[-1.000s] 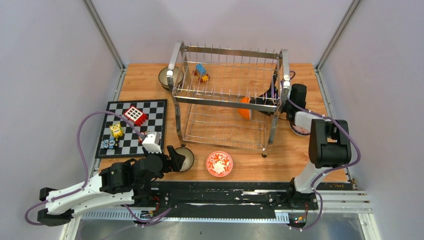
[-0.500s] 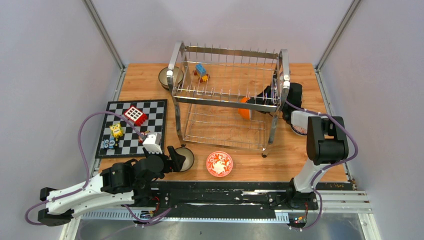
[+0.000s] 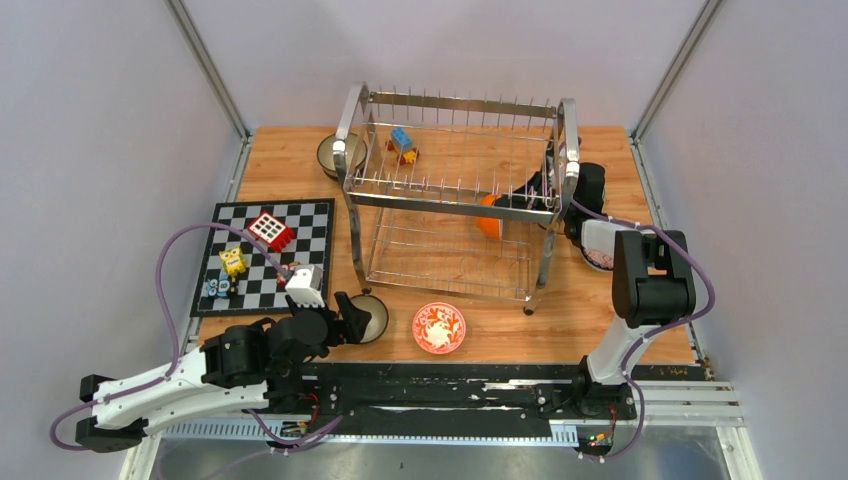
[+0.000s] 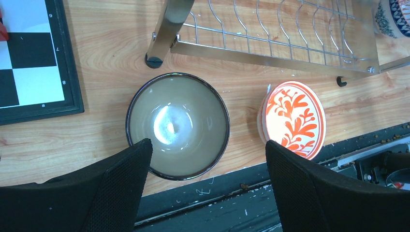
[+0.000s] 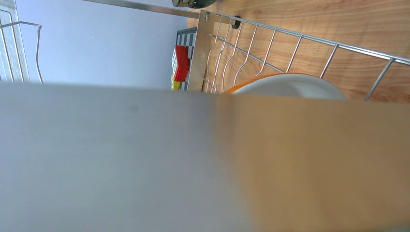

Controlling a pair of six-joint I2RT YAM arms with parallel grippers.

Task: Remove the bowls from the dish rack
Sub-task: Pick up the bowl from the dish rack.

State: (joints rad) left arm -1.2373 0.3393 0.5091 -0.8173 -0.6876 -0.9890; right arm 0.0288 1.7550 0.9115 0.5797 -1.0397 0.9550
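Note:
The chrome dish rack (image 3: 455,190) stands mid-table. An orange-white bowl (image 3: 488,215) leans on its lower tier at the right end, also seen as the bowl (image 5: 290,87). My right gripper (image 3: 535,190) reaches in through that end just beside this bowl; a blurred rack bar (image 5: 145,159) hides its jaws. My left gripper (image 4: 208,145) hangs open over a brown bowl (image 4: 178,124) on the table, holding nothing. A red patterned bowl (image 3: 438,328) sits to its right. Another bowl (image 3: 335,155) stands at the rack's far left corner.
A chequered board (image 3: 265,255) with small toys lies left of the rack. Toy blocks (image 3: 403,143) lie on the table behind the rack. A patterned bowl (image 3: 600,262) sits under the right arm. The black base rail (image 3: 450,385) runs along the near edge.
My right gripper has pushed a little further left into the rack's end toward the orange-white bowl. The left arm and the bowls on the table have not moved.

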